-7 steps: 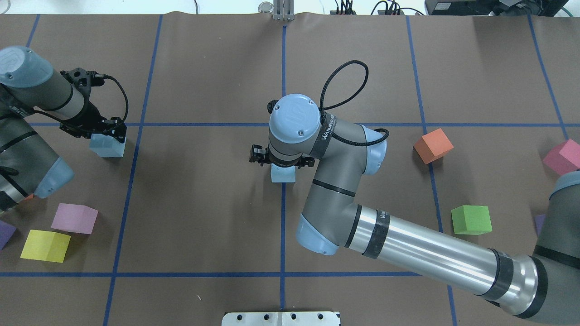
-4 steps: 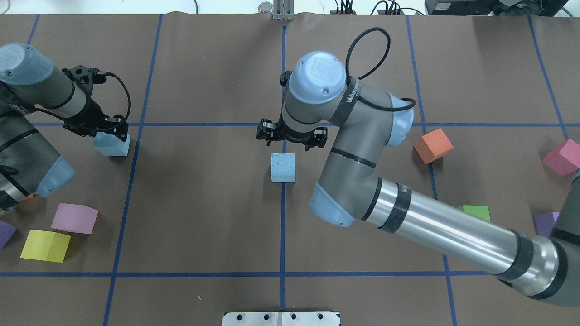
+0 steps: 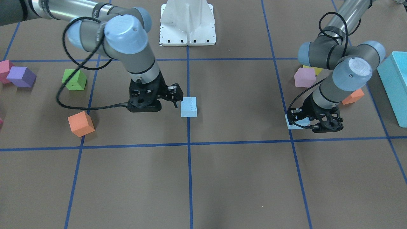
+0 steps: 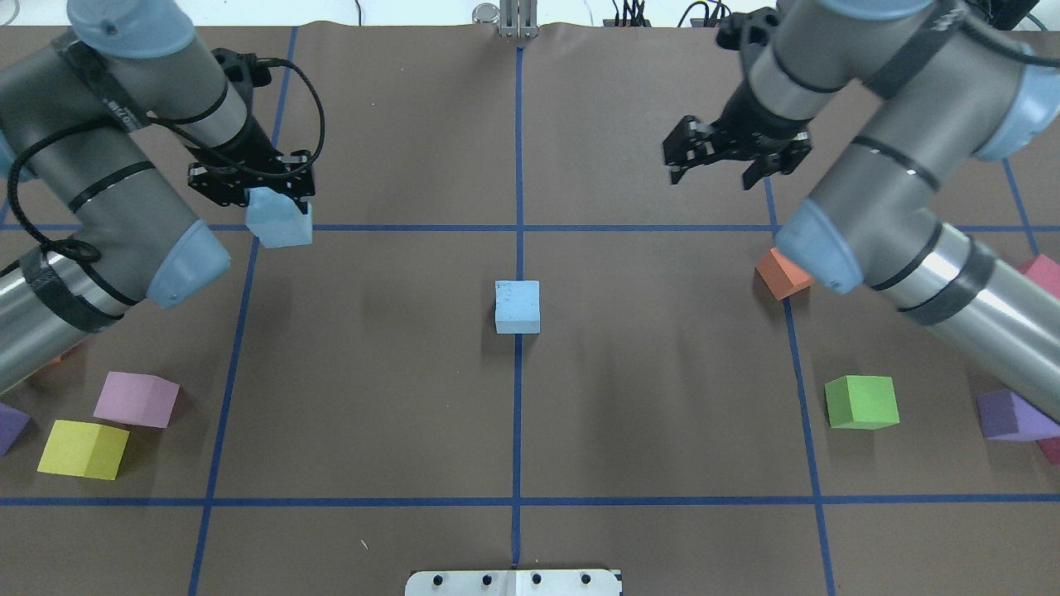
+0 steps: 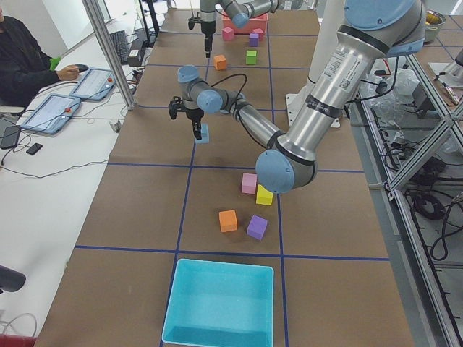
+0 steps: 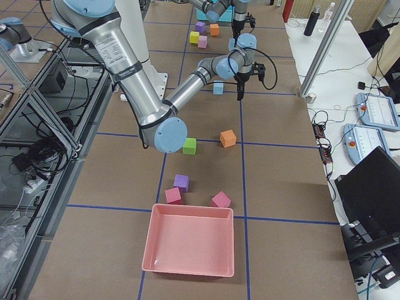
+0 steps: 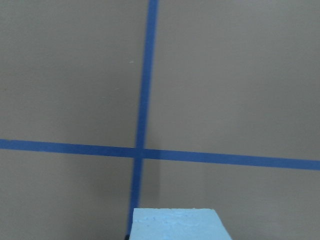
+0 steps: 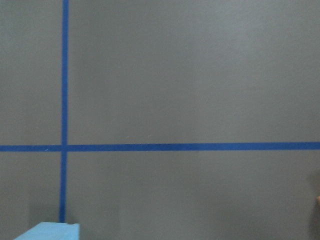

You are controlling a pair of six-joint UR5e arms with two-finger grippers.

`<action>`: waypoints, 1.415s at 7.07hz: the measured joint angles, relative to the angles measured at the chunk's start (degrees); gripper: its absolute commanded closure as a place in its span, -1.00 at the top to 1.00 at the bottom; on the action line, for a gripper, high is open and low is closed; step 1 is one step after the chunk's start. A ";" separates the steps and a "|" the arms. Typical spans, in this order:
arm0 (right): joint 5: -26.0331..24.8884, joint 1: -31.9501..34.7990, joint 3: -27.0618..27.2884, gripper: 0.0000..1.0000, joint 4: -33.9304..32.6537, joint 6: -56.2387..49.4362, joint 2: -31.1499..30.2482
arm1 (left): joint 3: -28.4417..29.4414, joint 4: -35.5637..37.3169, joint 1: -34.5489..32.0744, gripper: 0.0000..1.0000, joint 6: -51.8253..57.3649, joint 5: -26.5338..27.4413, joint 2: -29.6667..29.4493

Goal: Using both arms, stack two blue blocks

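One blue block (image 4: 517, 306) sits on the table's centre line, free of both grippers; it also shows in the front view (image 3: 189, 107). My left gripper (image 4: 277, 203) is shut on the second blue block (image 4: 283, 228) and holds it above the tape crossing at the left. The left wrist view shows that block's top (image 7: 175, 226) at the bottom edge. My right gripper (image 4: 712, 175) is open and empty, far back and right of the centre block. In the front view it (image 3: 173, 95) stands close beside that block.
Orange (image 4: 782, 273), green (image 4: 861, 402) and purple (image 4: 1006, 414) cubes lie at the right. Lilac-pink (image 4: 137, 399) and yellow (image 4: 83, 449) cubes lie at the front left. A turquoise bin (image 3: 396, 86) stands past the left arm, and a pink tray (image 6: 190, 247) at the right end.
My right gripper let go of the centre block, rose and swung away to the back right. My left gripper lifted its blue block and carried it right and toward the back.
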 measured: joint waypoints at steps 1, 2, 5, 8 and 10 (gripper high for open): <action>2.11 4.82 0.00 1.00 -0.35 -7.68 -3.61 | -0.19 1.57 2.21 0.11 -4.81 0.15 -3.44; 3.11 8.66 -0.90 1.00 -1.39 -15.08 -5.83 | 0.14 2.27 4.57 0.11 -8.88 0.52 -6.56; 3.61 18.71 -8.81 1.00 -4.45 -35.76 -7.18 | 4.47 4.12 11.30 0.11 -14.38 4.87 -15.23; 6.21 24.57 -16.33 1.00 -4.36 -45.73 -7.38 | 8.15 3.90 17.21 0.11 -16.04 10.06 -19.23; 6.83 26.04 -17.77 1.00 -4.22 -47.23 -8.07 | 10.96 3.48 19.15 0.11 -16.19 11.78 -21.95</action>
